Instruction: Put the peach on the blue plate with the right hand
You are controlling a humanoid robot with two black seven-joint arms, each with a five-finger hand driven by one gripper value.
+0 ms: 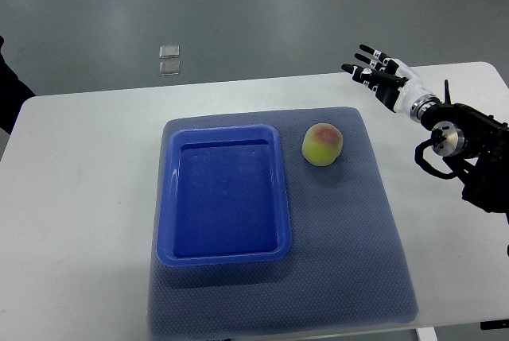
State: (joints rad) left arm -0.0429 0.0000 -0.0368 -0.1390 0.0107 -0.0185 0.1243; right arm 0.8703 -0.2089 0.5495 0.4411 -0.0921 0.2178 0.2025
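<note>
The peach (323, 145) sat on the grey mat (350, 261), just right of the empty blue plate (225, 253). Your right hand (380, 73) hovered well apart over the bench (87, 198), fingers spread, holding nothing. A glancing touch could have rolled the round fruit away.

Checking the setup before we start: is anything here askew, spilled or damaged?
Nothing stands out. The peach sits whole on the mat beside the empty blue plate; the right hand hovers open over the table's far edge.
</note>
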